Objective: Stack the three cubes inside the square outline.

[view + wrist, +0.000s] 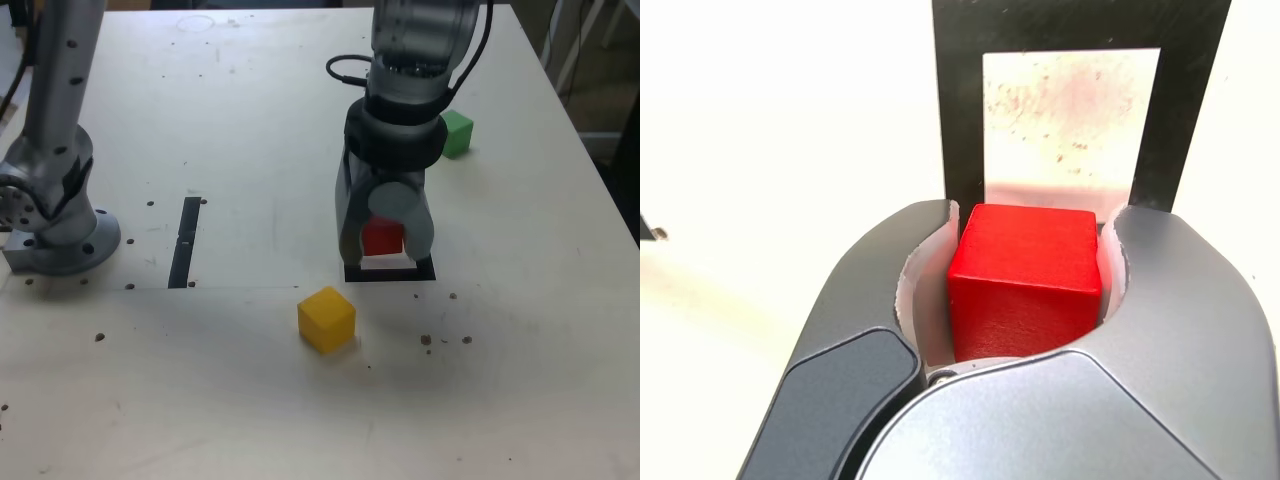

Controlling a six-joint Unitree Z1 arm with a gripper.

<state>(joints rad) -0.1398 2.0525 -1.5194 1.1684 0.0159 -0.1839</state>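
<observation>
Red cube (1025, 280) sits clamped between the jaws (1018, 275) of the Z1 arm, with the jaws closed on its two sides; in the exterior view it shows in front of the black square outline (434, 268), and in the wrist view it overlaps part of that frame, though whether it touches the desk (230, 400) cannot be told. Relative to the square outline, the yellow cube (327, 320) lies on the desk just beside it, nearer the exterior view's bottom and left, while the green cube (457, 134) is farther off toward the top right, partly behind the arm (400, 110).
</observation>
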